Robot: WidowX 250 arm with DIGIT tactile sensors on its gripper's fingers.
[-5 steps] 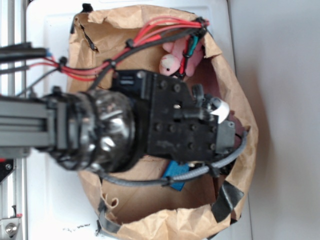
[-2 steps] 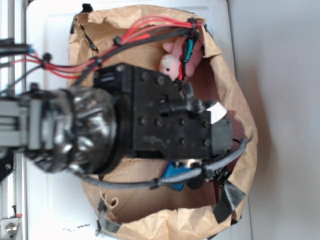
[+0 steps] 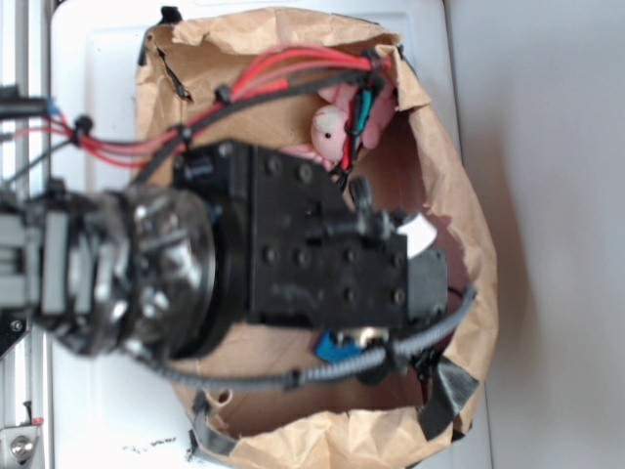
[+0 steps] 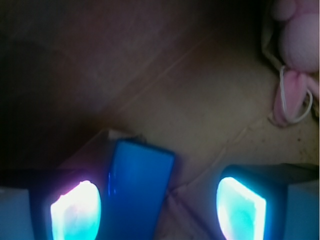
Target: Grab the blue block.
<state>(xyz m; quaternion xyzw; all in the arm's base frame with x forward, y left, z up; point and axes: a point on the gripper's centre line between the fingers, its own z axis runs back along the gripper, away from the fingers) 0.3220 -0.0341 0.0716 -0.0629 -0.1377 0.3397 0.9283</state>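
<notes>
The blue block lies flat on the brown paper floor of the bag, between my two glowing fingertips and close against the left one. My gripper is open, with a wide gap between the block and the right fingertip. In the exterior view only a small blue corner of the block shows under the black gripper body, which hides the jaws inside the paper bag.
A pink plush bunny lies at the bag's far side, also seen as the pink plush in the wrist view's upper right. Red and black cables cross the bag's opening. The bag walls rise on all sides.
The arm has shifted left. Less of the blue block shows beneath the gripper body than before.
</notes>
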